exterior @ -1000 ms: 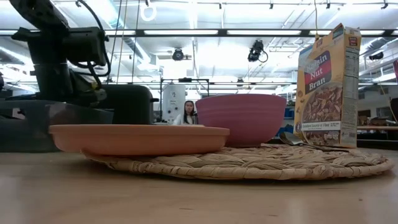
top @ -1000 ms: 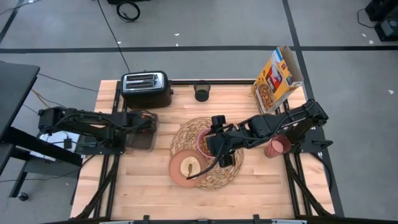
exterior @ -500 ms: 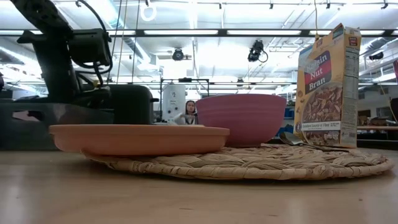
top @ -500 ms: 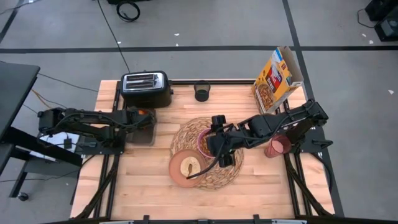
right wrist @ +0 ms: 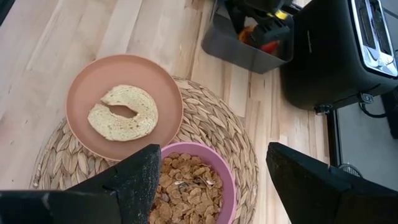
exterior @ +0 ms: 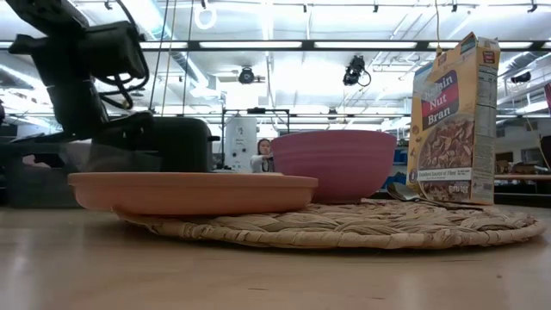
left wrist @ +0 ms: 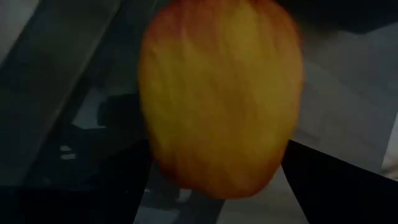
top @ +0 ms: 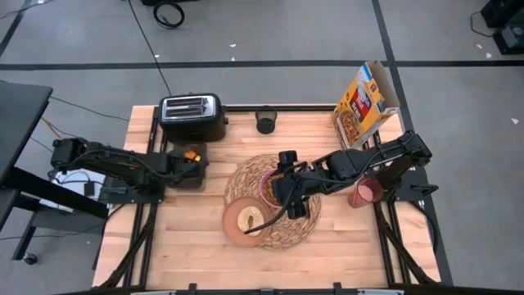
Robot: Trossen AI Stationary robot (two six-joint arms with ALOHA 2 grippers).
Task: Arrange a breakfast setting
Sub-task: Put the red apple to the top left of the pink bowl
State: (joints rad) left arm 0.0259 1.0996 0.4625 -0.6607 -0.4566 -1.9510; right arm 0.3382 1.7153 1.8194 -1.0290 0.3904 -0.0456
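Both sets of fingers apart: left gripper (top: pixel 190 156) in bin (top: pixel 182 182) by toaster (top: pixel 192 117), right gripper (top: pixel 284 190) above bowl (top: pixel 270 187).

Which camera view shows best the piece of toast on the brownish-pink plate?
The right wrist view: the pale round toast slice lies fully visible on the brownish-pink plate. The high view shows it only as a small pale patch. The low view shows the plate's rim, not the toast. The left wrist view does not show it.

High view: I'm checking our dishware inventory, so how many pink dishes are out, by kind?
Pink bowl: 1
Brownish-pink plate: 1
Translucent pink cup: 1
Total: 3
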